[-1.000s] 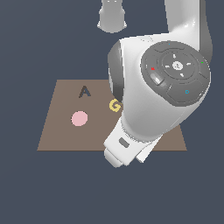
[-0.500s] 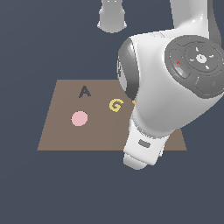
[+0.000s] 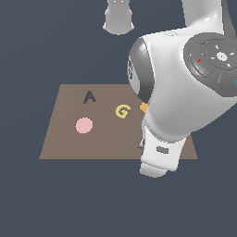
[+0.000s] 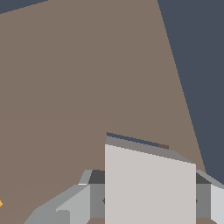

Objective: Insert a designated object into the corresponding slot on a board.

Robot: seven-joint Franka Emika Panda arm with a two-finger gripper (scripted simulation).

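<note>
Over the board's (image 3: 69,139) edge on the exterior view's right, my arm's big white wrist housing now blocks most of what I need to see. Across the last second it has swung from above the middle of the board toward that side and a little away from the camera, uncovering the yellow G (image 3: 122,111), which was half hidden at first. The dark A (image 3: 90,97) and the pink disc (image 3: 84,125) have not moved. Only a corner of the orange pentagon (image 3: 144,107) peeks out beside the arm. I read that travel as carrying the piece toward the slot, so I judge the insertion close but not finished.

In the wrist view the claw (image 4: 148,201) sits low over the brown surface, near the board's edge, clenched on the light grey square tile (image 4: 148,183): its grey fingers (image 4: 72,203) press the tile's two sides. The tile stands between them and fills the foreground. Just beyond the tile's far edge a thin dark navy strip shows, which I take to be the slot (image 4: 131,138); most of it is covered by the tile. Whether the tile has entered the hole or merely hovers above it, I cannot tell.
</note>
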